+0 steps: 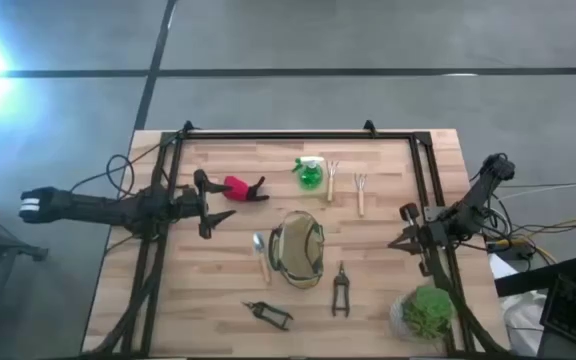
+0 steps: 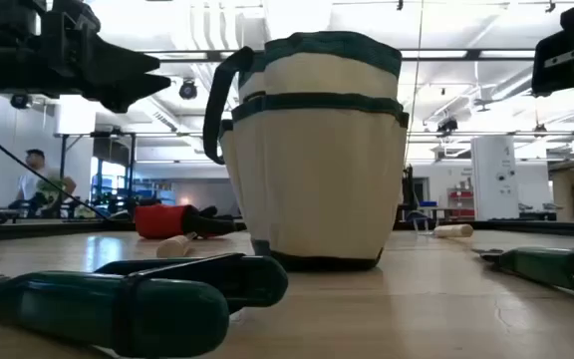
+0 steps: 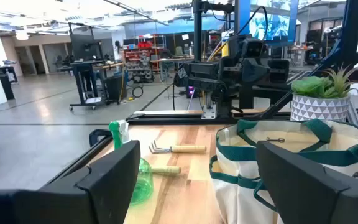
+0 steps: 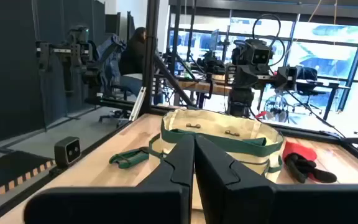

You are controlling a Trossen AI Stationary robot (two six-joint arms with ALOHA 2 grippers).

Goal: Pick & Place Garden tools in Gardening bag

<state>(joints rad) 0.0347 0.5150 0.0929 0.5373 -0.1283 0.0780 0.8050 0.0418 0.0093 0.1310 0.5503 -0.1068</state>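
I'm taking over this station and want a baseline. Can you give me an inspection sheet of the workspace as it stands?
Surface: wooden table, framed by black rails.
Job's things: gardening bag upright near the centre; trowel beside it; red-and-black tool, green spray bottle and two forks toward the far edge; two pruners toward the near edge. All tools lie outside the bag.
Clutter: potted plant at the near right corner.
Grippers: left gripper open, empty, by the red-and-black tool; right gripper shut, empty, at the right edge.
Cables: loose wires off the right side.
Surroundings: seated person beyond the table.
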